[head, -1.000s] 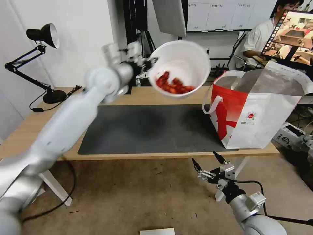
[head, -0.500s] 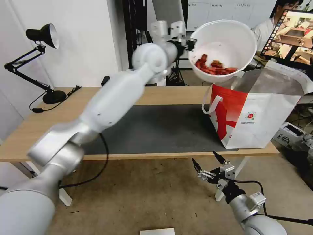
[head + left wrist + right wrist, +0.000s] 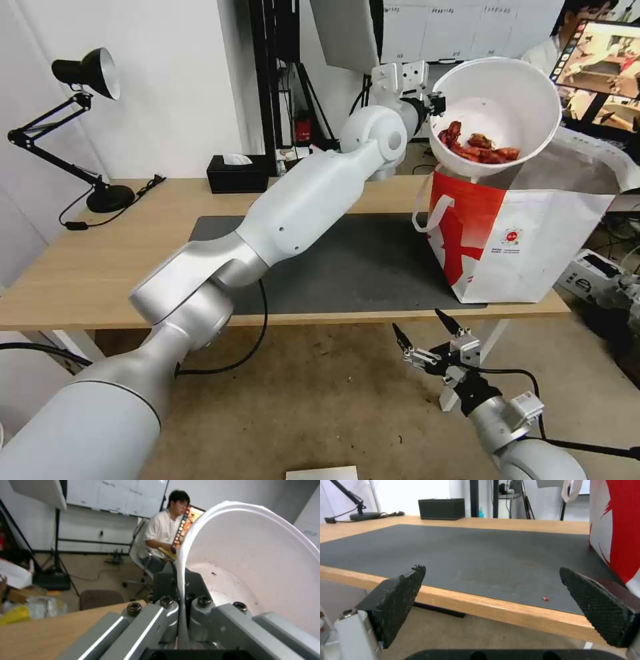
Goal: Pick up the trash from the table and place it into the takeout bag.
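Observation:
My left gripper (image 3: 437, 105) is shut on the rim of the white round bowl (image 3: 510, 100), holding it tilted in the air just above the open mouth of the takeout bag (image 3: 533, 233). Red shells (image 3: 477, 148) lie in the bowl's low side. The left wrist view shows the bowl's rim (image 3: 181, 580) pinched between my left gripper's (image 3: 182, 606) fingers. The bag stands at the right end of the table (image 3: 87, 267), on the dark mat (image 3: 360, 267). My right gripper (image 3: 421, 328) is held open in front of the table's front edge, a little above the table top's height, with nothing in it; in the right wrist view my right gripper (image 3: 491, 581) faces the mat (image 3: 470, 552).
A black desk lamp (image 3: 87, 73) stands at the table's far left, with its cable on the wood. A black tissue box (image 3: 237, 173) sits at the back edge. A small red crumb (image 3: 545, 598) lies on the mat near the front edge. A person sits behind the bag.
My left arm has swung the bowl to the right and upward, from over the mat's middle to above the bag's mouth. The right arm has stayed still.

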{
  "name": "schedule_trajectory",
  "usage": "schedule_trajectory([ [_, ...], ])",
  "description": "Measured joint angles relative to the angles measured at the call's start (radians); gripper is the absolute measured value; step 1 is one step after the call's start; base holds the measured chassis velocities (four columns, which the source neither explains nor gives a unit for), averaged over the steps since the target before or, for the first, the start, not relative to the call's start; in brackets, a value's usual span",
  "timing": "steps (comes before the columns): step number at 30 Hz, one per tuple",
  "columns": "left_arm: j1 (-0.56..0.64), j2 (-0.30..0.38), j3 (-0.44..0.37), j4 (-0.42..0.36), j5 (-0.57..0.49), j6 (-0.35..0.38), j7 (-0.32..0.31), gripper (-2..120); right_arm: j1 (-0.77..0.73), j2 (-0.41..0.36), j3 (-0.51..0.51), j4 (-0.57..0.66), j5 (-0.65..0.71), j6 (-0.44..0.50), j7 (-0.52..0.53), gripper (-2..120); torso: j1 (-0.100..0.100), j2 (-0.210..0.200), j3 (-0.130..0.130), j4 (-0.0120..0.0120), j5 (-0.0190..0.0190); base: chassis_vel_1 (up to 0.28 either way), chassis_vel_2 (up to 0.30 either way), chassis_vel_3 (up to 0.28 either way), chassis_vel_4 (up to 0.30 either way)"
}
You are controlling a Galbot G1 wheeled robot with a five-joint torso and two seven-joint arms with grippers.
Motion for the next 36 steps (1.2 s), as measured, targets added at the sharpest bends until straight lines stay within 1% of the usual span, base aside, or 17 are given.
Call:
schedule_trajectory([
  [2,0.006,0.001,0.014,0.004,0.031,-0.026,0.001,0,0.000,0.000,0.000,0.000,0.000,0.000,0.000,100,0.000,0.000,0.000,0.0001,0.0000,0.000,0.000,0.000,0.000],
  [3,0.015,0.003,0.031,0.006,0.073,-0.049,0.001,0,0.000,0.000,0.000,0.000,0.000,0.000,0.000,100,0.000,0.000,0.000,0.0000,0.0000,0.000,0.000,0.000,0.000],
  [4,0.015,0.003,0.031,0.006,0.073,-0.049,0.001,0,0.000,0.000,0.000,0.000,0.000,0.000,0.000,100,0.000,0.000,0.000,0.0000,0.0000,0.000,0.000,0.000,0.000],
  [6,0.032,0.005,0.052,0.001,0.154,-0.081,0.000,0,0.000,0.000,0.000,0.000,0.000,0.000,0.000,100,0.000,0.000,0.000,-0.0001,0.0000,0.000,0.000,0.000,0.000],
  [7,0.032,0.005,0.052,0.001,0.154,-0.081,0.000,0,0.000,0.000,0.000,0.000,0.000,0.000,0.000,100,0.000,0.000,0.000,-0.0001,0.0000,0.000,0.000,0.000,0.000],
  [9,0.046,0.006,0.075,-0.021,0.250,-0.102,-0.009,0,0.000,0.000,0.000,0.000,0.000,0.000,0.000,100,0.000,0.000,0.000,0.0000,0.0000,0.000,0.000,0.000,0.000],
  [10,0.046,0.007,0.087,-0.032,0.294,-0.102,-0.010,0,0.000,0.000,0.000,0.000,0.000,0.000,0.000,100,0.000,0.000,0.000,-0.0002,0.0000,0.000,0.000,0.000,0.000],
  [11,0.046,0.007,0.087,-0.032,0.294,-0.102,-0.010,0,0.000,0.000,0.000,0.000,0.000,0.000,0.000,100,0.000,0.000,0.000,-0.0002,0.0000,0.000,0.000,0.000,0.000],
  [14,0.041,0.007,0.119,-0.051,0.379,-0.096,-0.018,0,0.000,0.000,0.000,0.000,0.000,0.000,0.000,100,0.000,0.000,0.000,-0.0002,0.0000,0.000,0.000,0.000,0.000],
  [21,0.037,0.009,0.149,-0.063,0.435,-0.077,-0.029,0,0.000,0.000,0.000,0.000,0.000,0.000,0.000,100,0.000,0.000,0.000,-0.0002,0.0000,0.000,0.000,0.000,0.000],
  [24,0.037,0.010,0.153,-0.066,0.438,-0.074,-0.027,0,0.000,0.000,0.000,0.000,0.000,0.000,0.000,100,0.000,0.000,0.000,-0.0001,-0.0001,0.000,0.000,0.000,0.000],
  [26,0.036,0.010,0.159,-0.068,0.443,-0.074,0.001,0,0.000,0.000,0.000,0.000,0.000,0.000,0.000,100,0.000,0.000,0.000,-0.0002,0.0000,0.000,0.000,0.000,0.000],
  [27,0.036,0.010,0.159,-0.068,0.443,-0.074,0.001,0,0.000,0.000,0.000,0.000,0.000,0.000,0.000,100,0.000,0.000,0.000,-0.0002,0.0000,0.000,0.000,0.000,0.000],
  [30,0.028,0.011,0.163,-0.075,0.432,-0.074,0.060,0,0.000,0.000,0.000,0.000,0.000,0.000,0.000,100,0.000,0.000,0.000,-0.0001,-0.0001,0.000,0.000,0.000,0.000],
  [31,0.028,0.011,0.163,-0.075,0.432,-0.074,0.060,0,0.000,0.000,0.000,0.000,0.000,0.000,0.000,100,0.000,0.000,0.000,-0.0001,-0.0001,0.000,0.000,0.000,0.000],
  [33,0.021,0.011,0.170,-0.078,0.397,-0.075,0.100,0,0.000,0.000,0.000,0.000,0.000,0.000,0.000,100,0.000,0.000,0.000,-0.0002,-0.0001,0.000,0.000,0.000,0.000],
  [36,0.016,0.011,0.179,-0.077,0.372,-0.075,0.129,0,0.000,0.000,0.000,0.000,0.000,0.000,0.000,100,0.000,0.000,0.000,-0.0002,0.0000,0.000,0.000,0.000,0.000],
])
